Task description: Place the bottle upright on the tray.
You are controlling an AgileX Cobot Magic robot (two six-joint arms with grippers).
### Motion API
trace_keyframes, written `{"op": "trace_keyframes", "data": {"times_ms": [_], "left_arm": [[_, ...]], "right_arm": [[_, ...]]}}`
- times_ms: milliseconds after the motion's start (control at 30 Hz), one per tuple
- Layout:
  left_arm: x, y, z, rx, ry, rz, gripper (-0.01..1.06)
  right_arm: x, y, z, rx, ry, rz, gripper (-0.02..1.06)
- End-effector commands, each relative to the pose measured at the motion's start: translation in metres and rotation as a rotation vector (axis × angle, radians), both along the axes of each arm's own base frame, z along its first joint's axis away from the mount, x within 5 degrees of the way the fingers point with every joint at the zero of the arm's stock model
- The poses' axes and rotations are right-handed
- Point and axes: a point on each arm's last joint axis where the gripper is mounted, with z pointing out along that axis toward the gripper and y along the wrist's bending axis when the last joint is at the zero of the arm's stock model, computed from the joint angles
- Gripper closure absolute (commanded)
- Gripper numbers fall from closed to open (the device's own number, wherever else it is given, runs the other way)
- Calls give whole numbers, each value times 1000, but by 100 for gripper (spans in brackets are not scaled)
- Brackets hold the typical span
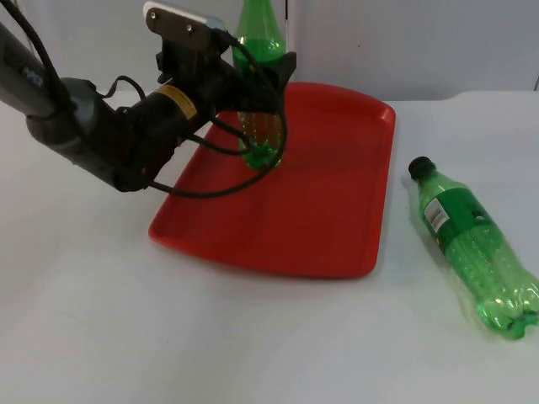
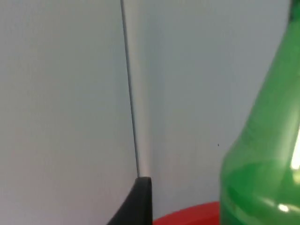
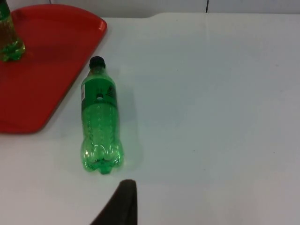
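L gripper (image 1: 257,101) at upright bottle (image 1: 260,50) on tray (image 1: 337,168), prob steadying it; can't tell fingers' grip. R arm waits; 2nd bottle (image 1: 476,248) lies on table (image 1: 253,337), well apart.

Robot lab: bare white table (image 1: 168,337), grey partition wall (image 1: 438,42).

White table (image 1: 210,337) under everything; grey partition wall (image 1: 421,42) behind, vertical seam (image 2: 131,93) in wall.

Smooth white table top (image 1: 210,337), evenly lit, with soft shadows. Plain grey partition wall (image 1: 421,42) closes its far edge; one vertical panel seam (image 2: 131,93) visible.
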Motion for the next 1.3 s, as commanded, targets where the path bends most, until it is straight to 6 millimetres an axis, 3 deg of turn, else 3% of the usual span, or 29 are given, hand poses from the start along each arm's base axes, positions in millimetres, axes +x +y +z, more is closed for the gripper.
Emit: {"op": "trace_keyframes", "data": {"times_ms": [0, 467, 833, 967, 1033, 1167, 1267], "left_arm": [[-4, 0, 4, 10, -1, -6, 12], [-31, 7, 6, 36, 67, -15, 12], [-79, 21, 18, 42, 136, -17, 12], [-103, 33, 32, 32, 164, 31, 12], [-104, 34, 34, 33, 164, 38, 12], [-126, 41, 60, 36, 143, 49, 12], [-131, 43, 73, 51, 159, 53, 12]], "right_arm": [[0, 0, 0, -3, -6, 8, -1], [0, 0, 0, -3, -6, 8, -1], [0, 0, 0, -3, -6, 8, -1], [0, 0, 0, -3, -6, 8, -1], [0, 0, 0, -3, -6, 8, -1], [0, 0, 0, -3, -6, 8, -1], [0, 0, 0, -3, -6, 8, -1]]}}
